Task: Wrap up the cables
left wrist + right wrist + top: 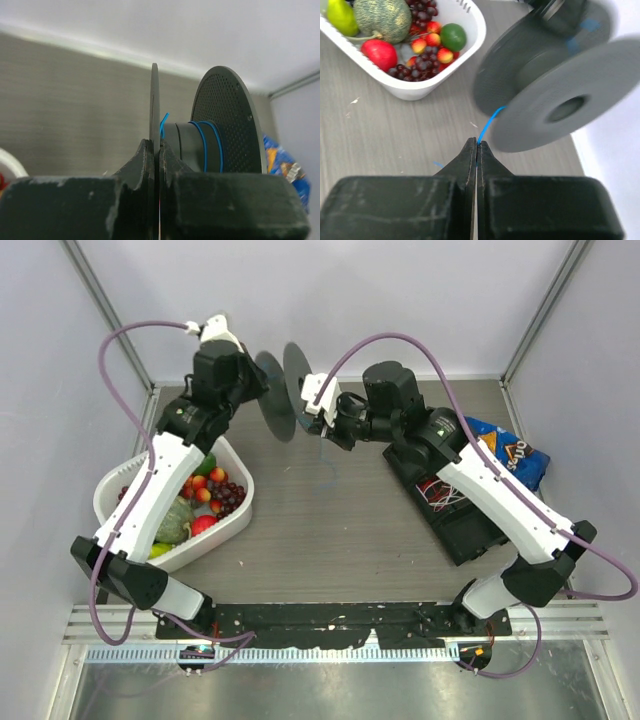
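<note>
A dark grey spool [281,390] with two round flanges is held up off the table at the back centre. My left gripper [252,382] is shut on the thin edge of one flange [154,100]. A few turns of thin blue cable [205,145] lie round the spool's hub. My right gripper [320,415] is just right of the spool and shut on the blue cable [490,121], which runs from its fingertips up to the spool [560,85]. The cable's loose end hangs down from my right gripper.
A white basket [108,486] of fruit stands at the left, under the left arm; it also shows in the right wrist view [420,91]. A black box [455,520] and a blue snack bag [518,456] lie at the right.
</note>
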